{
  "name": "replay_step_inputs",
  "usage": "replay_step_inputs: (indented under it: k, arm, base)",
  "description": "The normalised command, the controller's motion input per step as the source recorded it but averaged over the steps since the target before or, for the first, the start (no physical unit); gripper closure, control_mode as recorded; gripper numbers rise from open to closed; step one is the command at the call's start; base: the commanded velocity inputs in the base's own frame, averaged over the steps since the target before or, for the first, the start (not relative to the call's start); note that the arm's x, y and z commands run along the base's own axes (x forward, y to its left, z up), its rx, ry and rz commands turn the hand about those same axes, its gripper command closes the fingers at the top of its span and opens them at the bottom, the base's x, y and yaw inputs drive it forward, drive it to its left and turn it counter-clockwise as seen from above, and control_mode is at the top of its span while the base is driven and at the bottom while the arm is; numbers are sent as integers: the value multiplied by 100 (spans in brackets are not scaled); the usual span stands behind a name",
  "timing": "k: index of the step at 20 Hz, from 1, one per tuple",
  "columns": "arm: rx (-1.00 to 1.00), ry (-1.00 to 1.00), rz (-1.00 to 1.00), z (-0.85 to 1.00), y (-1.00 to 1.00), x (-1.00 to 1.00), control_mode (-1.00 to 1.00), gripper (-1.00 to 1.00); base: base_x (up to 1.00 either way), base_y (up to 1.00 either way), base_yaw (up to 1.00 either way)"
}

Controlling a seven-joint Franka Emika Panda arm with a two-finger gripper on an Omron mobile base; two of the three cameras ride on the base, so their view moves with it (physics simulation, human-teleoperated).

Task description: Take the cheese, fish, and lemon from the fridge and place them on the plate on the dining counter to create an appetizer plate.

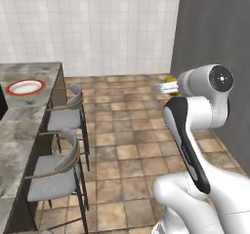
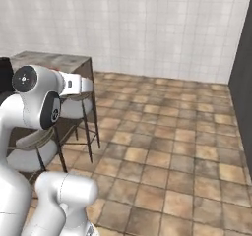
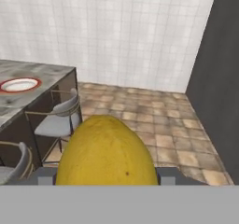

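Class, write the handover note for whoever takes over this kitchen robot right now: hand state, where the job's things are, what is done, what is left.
Hand: shut on the lemon, which sits between the fingers, carried in the air.
Plate: at the far end of the dining counter, nothing on it.
Fridge: not in view. Cheese and fish cannot be made out.
Done: lemon picked up.
Left: set the lemon on the plate, then fetch cheese and fish from the fridge.

The lemon [image 3: 107,153] in my claw [image 3: 106,175] has a matt yellow, faintly dimpled skin. The surface [image 1: 27,113] is grey marbled stone; on it, the plate [image 1: 25,87] looks glossy white with a red rim. Beside the surface, the chairs [image 1: 62,167] have grey padded seats and thin dark frames.
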Motion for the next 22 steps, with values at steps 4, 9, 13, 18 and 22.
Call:
replay_step_inputs:
  k: [4,9,13,18,22]
  arm:
    - [0,0,0,0,0,0,100,100]
    - [0,0,0,0,0,0,100,100]
    - [0,0,0,0,0,0,100,100]
    - [0,0,0,0,0,0,100,100]
    - [0,0,0,0,0,0,100,100]
  base:
    - [100,-72,32]
    - [100,-79,27]
    - [100,-55,30]
    - [83,-16,41]
    - [70,-13,48]
